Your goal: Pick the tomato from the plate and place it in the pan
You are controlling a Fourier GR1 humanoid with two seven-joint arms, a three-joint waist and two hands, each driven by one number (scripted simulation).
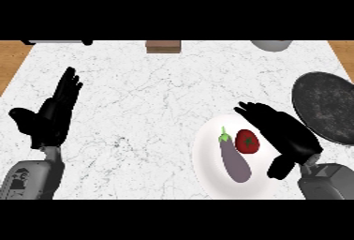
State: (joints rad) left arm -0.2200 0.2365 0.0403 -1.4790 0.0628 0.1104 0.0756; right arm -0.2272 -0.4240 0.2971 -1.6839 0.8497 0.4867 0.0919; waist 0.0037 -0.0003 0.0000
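A red tomato [247,141] with a green stem lies on a white plate [211,176] at the lower right, beside a purple eggplant [233,161]. My right hand [287,136] hovers over the plate's right side, just right of the tomato, with its fingers stretched toward the upper left and its thumb hanging down; it holds nothing. The dark round pan [326,105] sits at the right edge, just beyond that hand. My left hand [52,115] rests open at the left, fingers pointing up.
A brown block [164,46] stands at the counter's far edge, and a grey bowl [272,44] is partly visible at the top right. Wooden floor shows beyond the marble counter's left and right edges.
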